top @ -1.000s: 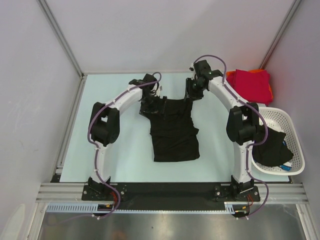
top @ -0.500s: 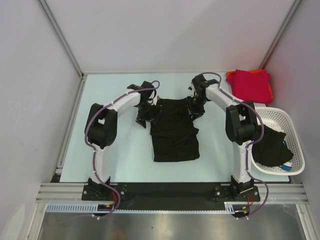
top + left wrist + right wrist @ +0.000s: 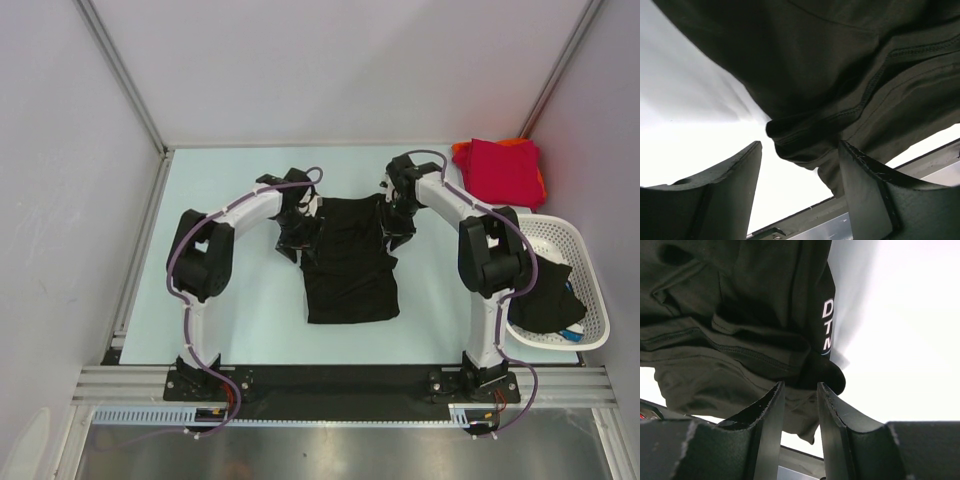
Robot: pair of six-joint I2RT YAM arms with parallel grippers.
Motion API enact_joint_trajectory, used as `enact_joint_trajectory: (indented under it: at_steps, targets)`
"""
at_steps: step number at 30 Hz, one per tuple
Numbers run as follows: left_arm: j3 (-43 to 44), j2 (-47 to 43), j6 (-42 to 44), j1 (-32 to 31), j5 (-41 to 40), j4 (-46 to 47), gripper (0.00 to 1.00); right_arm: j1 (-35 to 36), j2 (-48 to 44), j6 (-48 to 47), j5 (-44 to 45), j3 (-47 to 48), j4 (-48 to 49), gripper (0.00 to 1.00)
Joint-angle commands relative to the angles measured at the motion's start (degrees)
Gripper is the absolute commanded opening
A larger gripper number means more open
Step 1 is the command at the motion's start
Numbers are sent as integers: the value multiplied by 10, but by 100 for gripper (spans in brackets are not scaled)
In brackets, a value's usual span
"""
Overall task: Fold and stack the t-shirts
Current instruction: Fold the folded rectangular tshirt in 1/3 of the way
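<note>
A black t-shirt (image 3: pixel 350 270) lies flat mid-table, its lower part folded narrow. My left gripper (image 3: pixel 300 226) is at the shirt's upper left edge. In the left wrist view its jaws stand open around a rolled hem of the black t-shirt (image 3: pixel 840 75), with a gap only on the left side of it. My right gripper (image 3: pixel 396 222) is at the upper right edge. Its jaws (image 3: pixel 800 386) are narrow but open, straddling a fold of the black t-shirt (image 3: pixel 740 315) beside white lettering (image 3: pixel 827 325). A crimson red t-shirt (image 3: pixel 503 168) rests folded on an orange t-shirt (image 3: pixel 462 150) at the back right.
A white lattice basket (image 3: pixel 572 240) at the right edge holds dark cloth (image 3: pixel 545 298). Grey walls close in the table on the left, back and right. The metal rail (image 3: pixel 340 382) with the arm bases runs along the near edge.
The right arm swung from the back of the table forward onto the shirt's right shoulder. The left gripper shifted slightly and its jaws narrowed. The shirt's top edge flattened.
</note>
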Motion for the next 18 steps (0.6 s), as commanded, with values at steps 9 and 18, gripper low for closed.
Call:
enact_joint_trajectory:
  at_steps: [9, 18]
  targets:
    - [21, -5, -1, -11, 20, 24, 57, 1, -3, -11, -22, -5, -8, 36]
    - [7, 7, -2, -17, 23, 24, 21, -8, 21, -34, -28, 0, -29, 11]
